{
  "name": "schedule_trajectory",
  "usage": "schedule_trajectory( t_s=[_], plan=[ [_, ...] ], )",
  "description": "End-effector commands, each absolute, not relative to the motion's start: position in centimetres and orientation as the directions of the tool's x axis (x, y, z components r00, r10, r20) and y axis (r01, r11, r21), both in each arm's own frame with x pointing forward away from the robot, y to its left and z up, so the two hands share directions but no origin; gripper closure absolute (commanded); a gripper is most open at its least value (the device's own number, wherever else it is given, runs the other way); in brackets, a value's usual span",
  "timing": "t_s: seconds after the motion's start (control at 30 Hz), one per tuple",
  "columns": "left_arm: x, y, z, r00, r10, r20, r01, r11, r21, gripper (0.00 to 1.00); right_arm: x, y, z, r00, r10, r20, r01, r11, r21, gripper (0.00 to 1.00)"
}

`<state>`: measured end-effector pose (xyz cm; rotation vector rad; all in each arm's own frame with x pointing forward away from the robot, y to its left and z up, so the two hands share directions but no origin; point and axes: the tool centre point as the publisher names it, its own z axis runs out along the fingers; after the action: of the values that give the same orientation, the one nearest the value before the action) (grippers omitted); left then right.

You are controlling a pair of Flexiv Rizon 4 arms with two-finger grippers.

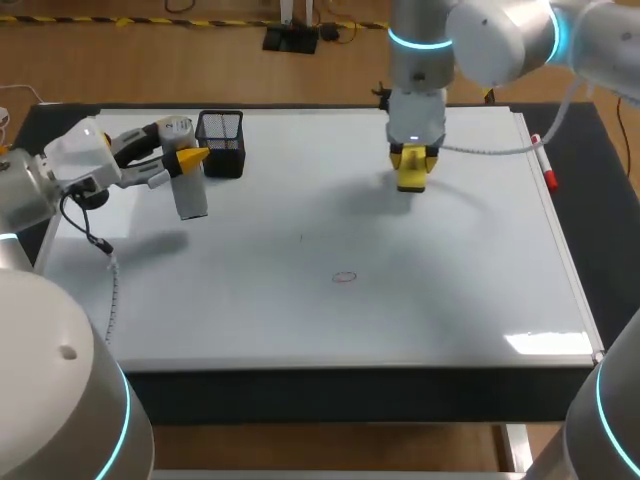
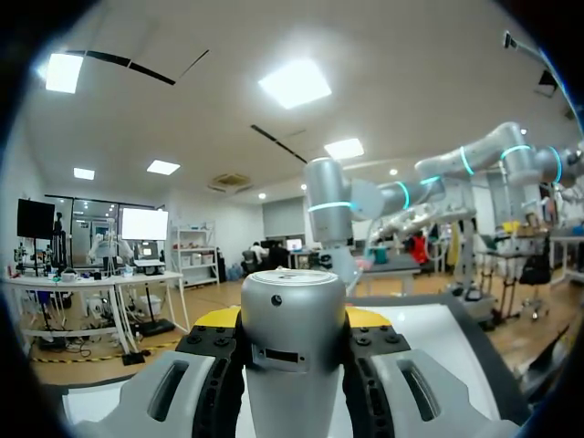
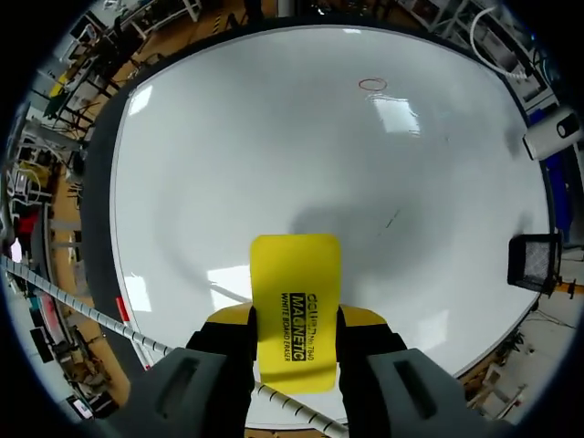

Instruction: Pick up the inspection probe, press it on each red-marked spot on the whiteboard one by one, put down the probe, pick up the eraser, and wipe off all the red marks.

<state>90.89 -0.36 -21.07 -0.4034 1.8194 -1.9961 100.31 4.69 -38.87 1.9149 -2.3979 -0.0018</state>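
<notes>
Now right claw (image 3: 294,321) clamped on yellow eraser (image 3: 295,278), far side of whiteboard (image 1: 450,300). Left claw (image 1: 187,160) grips silver probe (image 2: 292,310) beside mesh cup (image 1: 221,143). Faint red ring (image 1: 345,277), not the only mark, mid-board: lower eraser flat, sweep across.

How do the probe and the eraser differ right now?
The probe is a silver-grey cylinder; the eraser is a flat yellow block. The probe sits in the left gripper beside the black mesh cup; the eraser sits in the right gripper over the far middle of the whiteboard. Both are gripped, apparently lifted clear.
</notes>
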Motion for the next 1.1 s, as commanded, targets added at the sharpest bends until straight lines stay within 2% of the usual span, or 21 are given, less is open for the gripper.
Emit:
schedule_trajectory(
  t_s=[0.03,0.47,1.1],
  plan=[
    [90.9,-0.4,-21.0,-0.874,-0.482,-0.06,0.105,-0.066,-0.992,1.0,100.8,2.2,-38.5,-0.241,-0.969,0.053,-0.969,0.243,0.047,1.0],
    [90.9,-0.4,-21.0,-0.874,-0.482,-0.06,0.105,-0.066,-0.992,1.0,101.9,-2.5,-39.1,-0.326,-0.944,0.056,-0.941,0.33,0.072,1.0],
    [90.9,-0.4,-21.0,-0.874,-0.482,-0.06,0.105,-0.066,-0.992,1.0,101.9,-2.8,-39.1,-0.333,-0.942,0.049,-0.939,0.336,0.076,1.0]
  ],
)
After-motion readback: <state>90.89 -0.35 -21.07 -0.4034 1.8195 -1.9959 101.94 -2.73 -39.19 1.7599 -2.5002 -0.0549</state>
